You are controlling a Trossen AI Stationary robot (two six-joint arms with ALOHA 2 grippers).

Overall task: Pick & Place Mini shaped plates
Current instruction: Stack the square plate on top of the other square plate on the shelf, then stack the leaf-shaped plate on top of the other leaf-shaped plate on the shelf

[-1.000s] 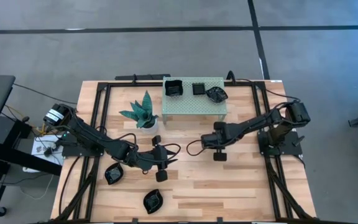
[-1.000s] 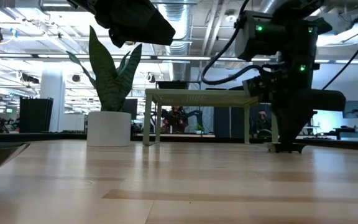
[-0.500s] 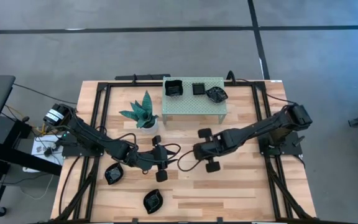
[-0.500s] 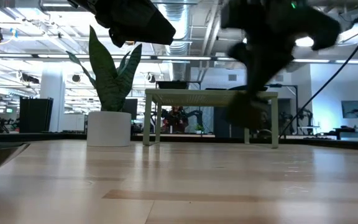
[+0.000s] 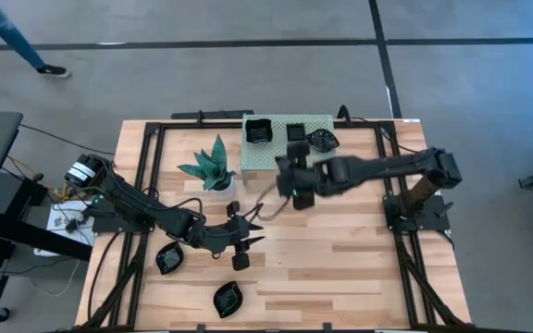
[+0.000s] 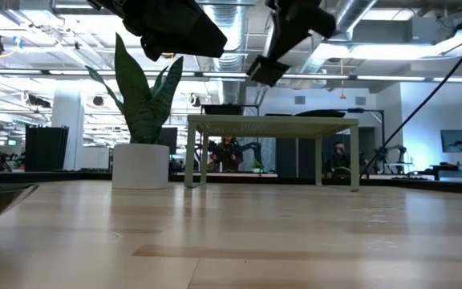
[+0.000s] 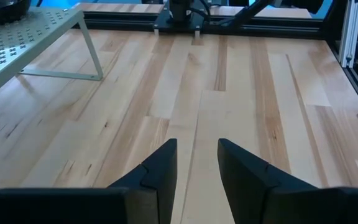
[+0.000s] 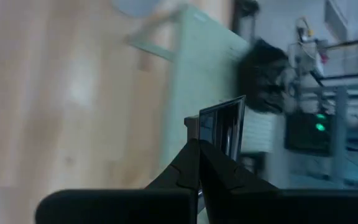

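Spreading across the high view, the wooden table (image 5: 359, 268) carries a green perforated shelf (image 5: 290, 159) at its 12 o'clock edge. The plant (image 5: 213, 165) in its white pot stands just beside the shelf, at the shelf's 9 o'clock.

The right arm reaches from the table's 3 o'clock side to the shelf's front edge. The right gripper (image 8: 197, 144) is clenched, its fingertips pinched on the rim of a small square plate (image 8: 224, 126), which is seen nearly edge-on. It hangs in the air above the shelf's height in the low view. Motion blur makes the plate's form hard to read there and from above.

The left arm lies low from 9 o'clock. The left gripper (image 7: 197, 148) hovers near the table's middle, slightly toward 7 o'clock. Its fingers are parted with only bare wood between them, holding nothing.

Three black plates sit on the shelf. A square dish (image 5: 258, 130) is toward 11 o'clock, and a leaf-like dish (image 5: 323, 140) is toward 1 o'clock. A smaller square one (image 5: 295, 130) lies between them, partly crowded by the arm. Two more dishes lie on the table at 7 o'clock: one (image 5: 168, 259) touching the left arm's shadow and one (image 5: 229, 299) near the front edge.
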